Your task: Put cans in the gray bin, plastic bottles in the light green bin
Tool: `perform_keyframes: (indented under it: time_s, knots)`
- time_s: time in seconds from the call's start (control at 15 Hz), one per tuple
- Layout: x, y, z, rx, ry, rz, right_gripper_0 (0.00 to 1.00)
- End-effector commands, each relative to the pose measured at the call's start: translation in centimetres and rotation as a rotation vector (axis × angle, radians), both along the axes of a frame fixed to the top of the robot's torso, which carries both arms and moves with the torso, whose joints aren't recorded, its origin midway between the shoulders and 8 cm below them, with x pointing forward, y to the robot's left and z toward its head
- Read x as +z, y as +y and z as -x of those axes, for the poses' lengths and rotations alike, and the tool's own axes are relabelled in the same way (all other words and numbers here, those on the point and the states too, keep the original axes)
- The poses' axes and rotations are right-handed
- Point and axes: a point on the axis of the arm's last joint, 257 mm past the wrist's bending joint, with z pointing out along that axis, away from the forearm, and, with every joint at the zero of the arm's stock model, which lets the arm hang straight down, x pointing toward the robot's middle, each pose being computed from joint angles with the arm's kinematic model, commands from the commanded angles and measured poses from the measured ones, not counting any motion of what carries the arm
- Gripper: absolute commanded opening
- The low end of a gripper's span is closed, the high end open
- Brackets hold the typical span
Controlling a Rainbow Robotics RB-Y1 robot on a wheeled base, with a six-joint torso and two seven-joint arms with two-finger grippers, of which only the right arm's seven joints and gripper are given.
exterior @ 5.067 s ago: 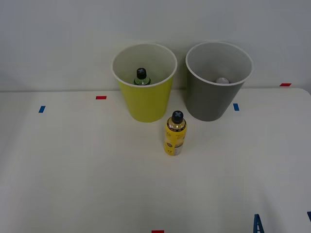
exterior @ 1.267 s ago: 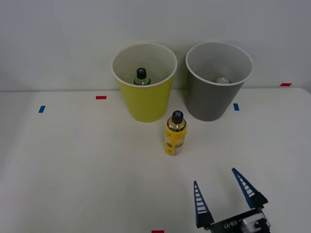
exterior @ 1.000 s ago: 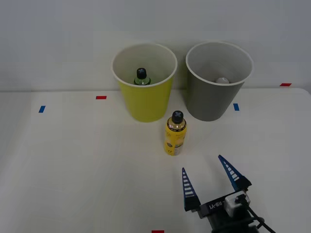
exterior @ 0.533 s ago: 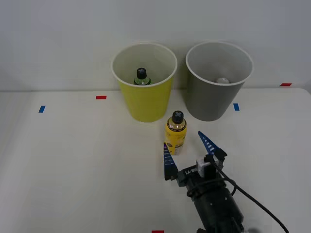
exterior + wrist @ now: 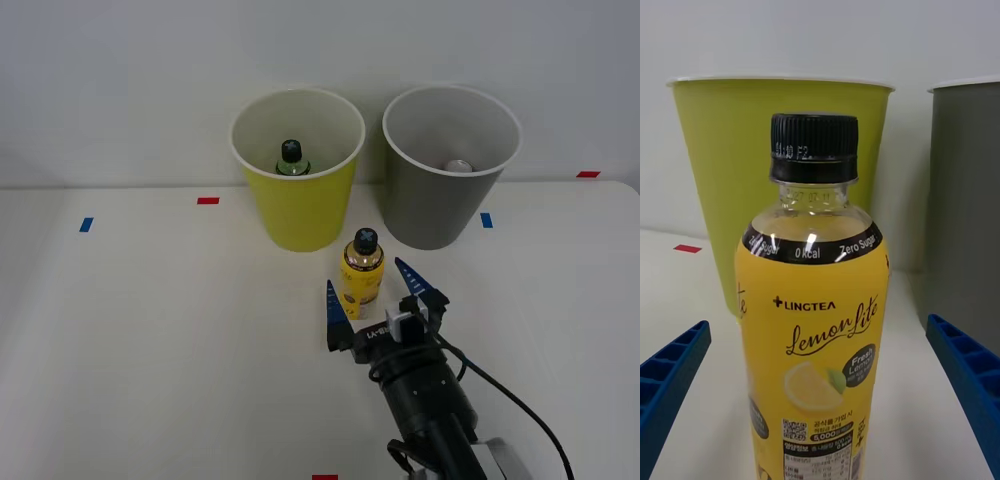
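Front view: yellow-label bottle (image 5: 361, 277) upright at frame centre, right gripper (image 5: 372, 298) spread wide, fingers flanking it untouched; light green bin (image 5: 297, 200) with greenish bottle (image 5: 291, 160) and gray bin (image 5: 437, 205) with can (image 5: 458, 166) behind; white table (image 5: 150, 330) open at left. Right wrist view: bottle (image 5: 814, 330) central, blue fingers (image 5: 670, 375) at both lower corners, green bin (image 5: 722, 172) and gray bin (image 5: 966, 225) behind.

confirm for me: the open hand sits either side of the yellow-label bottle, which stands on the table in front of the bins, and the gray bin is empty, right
Not quite: the gray bin isn't empty. The front view shows a can inside it. The rest holds: the open right hand sits either side of the yellow-label bottle, standing on the table before the bins.
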Motion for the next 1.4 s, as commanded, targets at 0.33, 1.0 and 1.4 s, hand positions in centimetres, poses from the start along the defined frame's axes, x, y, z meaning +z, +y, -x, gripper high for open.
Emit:
perform_keyframes:
  time_s: [0.33, 1.0, 1.4]
  knots:
    - [0.7, 0.8, -2.0, 0.002, 0.02, 0.023, 1.0]
    - [1.2, 1.4, -2.1, 0.015, 0.013, 0.015, 1.0]
    - [1.2, 0.8, -2.3, 0.0, 0.006, 0.036, 0.25]
